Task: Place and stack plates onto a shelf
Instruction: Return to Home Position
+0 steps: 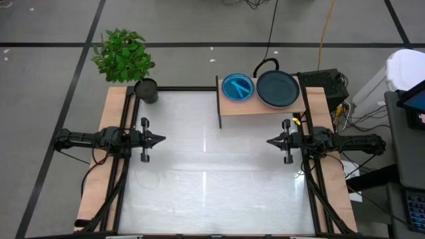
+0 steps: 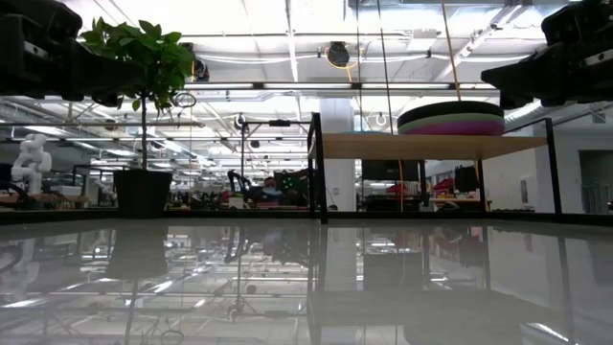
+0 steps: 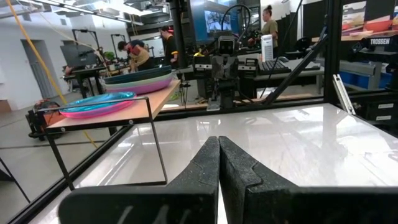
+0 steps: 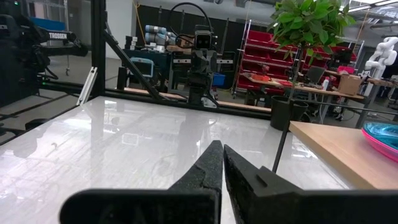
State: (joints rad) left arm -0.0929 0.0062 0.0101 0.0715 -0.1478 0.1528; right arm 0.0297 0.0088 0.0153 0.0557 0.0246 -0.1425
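Note:
The shelf (image 1: pixel 229 107), a raised light-wood board, stands at the table's far edge. Two stacks of plates rest on it: a cyan plate on top of a pink one (image 3: pixel 96 104) toward the left, and a black-topped stack (image 1: pixel 277 88) toward the right with pale green and purple layers (image 2: pixel 450 123) below. My left gripper (image 1: pixel 161 140) hovers shut at the table's left side, pointing level toward the right. My right gripper (image 1: pixel 271 141) hovers shut at the right side, pointing left. Neither touches anything.
A potted plant (image 1: pixel 125 56) in a dark pot (image 1: pixel 147 90) stands at the far left corner. Wooden rails (image 1: pixel 99 179) run along both table sides. The glossy white tabletop (image 1: pixel 212 179) lies between the grippers. People and benches show in the room beyond.

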